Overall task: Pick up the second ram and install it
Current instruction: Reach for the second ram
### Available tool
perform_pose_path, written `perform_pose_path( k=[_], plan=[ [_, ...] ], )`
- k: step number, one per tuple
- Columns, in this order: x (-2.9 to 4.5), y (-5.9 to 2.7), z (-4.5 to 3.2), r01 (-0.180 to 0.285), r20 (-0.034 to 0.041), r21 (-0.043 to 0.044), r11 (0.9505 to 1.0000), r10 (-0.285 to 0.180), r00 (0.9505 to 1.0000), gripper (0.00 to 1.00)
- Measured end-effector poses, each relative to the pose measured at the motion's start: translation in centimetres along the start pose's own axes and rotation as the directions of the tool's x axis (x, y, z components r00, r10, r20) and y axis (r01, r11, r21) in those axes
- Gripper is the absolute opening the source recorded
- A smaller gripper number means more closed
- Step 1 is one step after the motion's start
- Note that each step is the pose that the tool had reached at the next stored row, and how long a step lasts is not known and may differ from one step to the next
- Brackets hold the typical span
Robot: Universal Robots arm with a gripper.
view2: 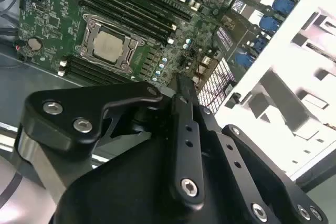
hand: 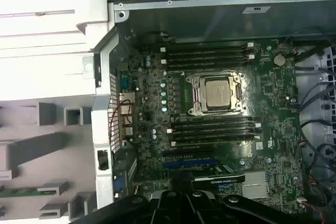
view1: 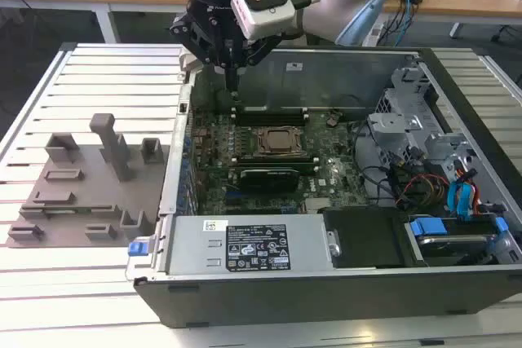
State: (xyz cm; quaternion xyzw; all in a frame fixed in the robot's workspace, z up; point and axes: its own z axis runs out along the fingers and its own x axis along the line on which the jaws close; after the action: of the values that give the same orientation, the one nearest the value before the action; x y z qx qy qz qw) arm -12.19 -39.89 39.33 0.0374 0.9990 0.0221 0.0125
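Note:
A slim green board, the second ram, lies flat in a slot of the grey tray beside the open computer case. My gripper hangs over the motherboard's back corner on the exterior view's left, just inside the case wall and well away from the tray. Its black fingers are shut together with nothing between them, and the gripper looks down over the board. The dark memory slots run on either side of the CPU.
The grey tray with upright blocks sits on the slatted table on the exterior view's left. Inside the case are a graphics card, a power supply, and a drive cage with blue and orange cables.

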Motion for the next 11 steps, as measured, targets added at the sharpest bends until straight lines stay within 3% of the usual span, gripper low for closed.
perform_pose_path(
  k=[1, 3, 5, 9, 11],
  plan=[
    [0.14, -0.01, 0.0, 0.0, 0.0001, -0.0001, 1.0, 0.0, 1.0, 0.1],
    [1.68, -0.13, -0.05, 0.0, 0.0004, -0.0001, 1.0, 0.0, 1.0, 0.1],
    [2.51, -0.19, -0.07, 0.0, 0.0008, -0.0001, 1.0, 0.0, 1.0, 0.1],
    [4.96, -0.37, -0.11, 0.0, 0.0008, 0.0, 1.0, 0.0, 1.0, 0.1],
    [5.37, -0.4, -0.12, 0.0, 0.0008, -0.0001, 1.0, 0.0, 1.0, 0.1]
  ],
)
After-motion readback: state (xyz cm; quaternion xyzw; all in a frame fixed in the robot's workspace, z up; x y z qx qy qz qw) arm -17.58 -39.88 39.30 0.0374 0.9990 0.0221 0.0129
